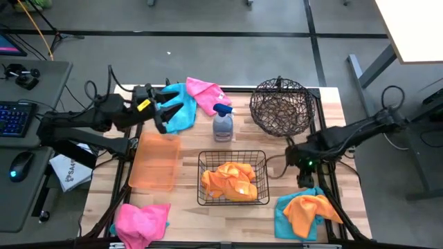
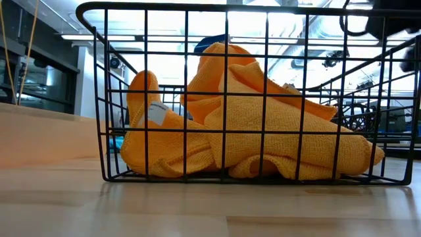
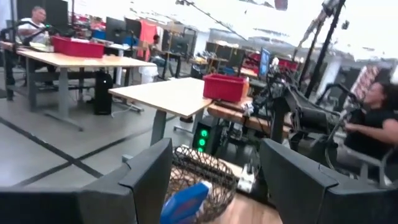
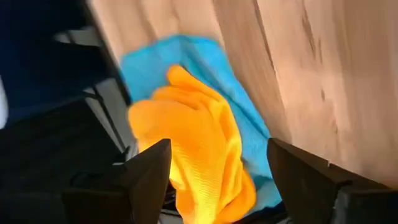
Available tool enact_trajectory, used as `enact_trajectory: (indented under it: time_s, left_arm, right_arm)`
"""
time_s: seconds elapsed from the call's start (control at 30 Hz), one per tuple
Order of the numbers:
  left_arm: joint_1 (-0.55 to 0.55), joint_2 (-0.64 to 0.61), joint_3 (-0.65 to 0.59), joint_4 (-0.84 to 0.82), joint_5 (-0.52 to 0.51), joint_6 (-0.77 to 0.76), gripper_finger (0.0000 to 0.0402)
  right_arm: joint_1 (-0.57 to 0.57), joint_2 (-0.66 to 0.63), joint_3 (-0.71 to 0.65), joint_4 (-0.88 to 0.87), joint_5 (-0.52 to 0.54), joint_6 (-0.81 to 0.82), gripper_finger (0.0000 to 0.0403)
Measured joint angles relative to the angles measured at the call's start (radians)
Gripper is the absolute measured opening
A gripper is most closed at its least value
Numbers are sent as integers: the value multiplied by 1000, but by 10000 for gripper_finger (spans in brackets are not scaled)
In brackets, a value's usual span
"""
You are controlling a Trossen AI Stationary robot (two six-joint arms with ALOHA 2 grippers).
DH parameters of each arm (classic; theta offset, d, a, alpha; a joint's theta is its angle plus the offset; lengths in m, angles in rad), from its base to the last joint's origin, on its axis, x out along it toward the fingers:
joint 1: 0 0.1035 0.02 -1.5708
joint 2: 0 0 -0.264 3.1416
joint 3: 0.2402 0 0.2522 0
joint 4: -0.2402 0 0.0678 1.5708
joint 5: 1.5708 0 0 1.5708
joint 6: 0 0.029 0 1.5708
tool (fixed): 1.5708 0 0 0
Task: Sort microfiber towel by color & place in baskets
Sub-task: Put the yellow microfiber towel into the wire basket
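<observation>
My left gripper (image 1: 166,111) is open and hovers above the teal towel (image 1: 181,109) at the far left of the table; its wrist view looks level past its fingers (image 3: 149,168) toward the round wire basket (image 3: 202,177). A pink towel (image 1: 206,93) lies just beyond the teal one. My right gripper (image 1: 304,181) is open above an orange towel (image 4: 193,149) lying on a teal towel (image 4: 245,124) at the near right corner. The black rectangular basket (image 1: 233,200) holds orange towels (image 2: 263,125). Another pink towel (image 1: 142,221) lies at the near left. The orange tray (image 1: 154,160) holds nothing.
A grey spray bottle with blue trigger (image 1: 223,124) stands between the teal towel and the round wire basket (image 1: 282,105). A metal frame runs along the table's right edge (image 1: 325,138). People sit at desks in the room behind (image 3: 373,118).
</observation>
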Motion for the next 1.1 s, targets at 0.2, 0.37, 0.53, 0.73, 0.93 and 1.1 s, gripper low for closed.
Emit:
enact_trajectory:
  time_s: [0.2, 0.37, 0.53, 0.73, 0.93, 1.1]
  left_arm:
    - [0, -109, 0, -172, 60, -14, 229]
    - [0, -189, 0, -222, 133, -9, 229]
    - [-1, -253, 0, -249, 158, 9, 229]
    - [0, -304, 0, -293, 151, 8, 229]
    - [0, -310, 0, -287, 129, 10, 229]
    - [0, -310, 0, -271, 72, 62, 229]
  right_arm:
    - [103, 140, -14, 34, -98, 137, 261]
    - [151, 217, -14, 97, -237, 235, 261]
    - [195, 263, -14, 183, -224, 292, 261]
    - [229, 322, -14, 165, -164, 278, 261]
    - [239, 339, 14, 151, -166, 275, 150]
    - [223, 303, 182, 75, -167, 216, 22]
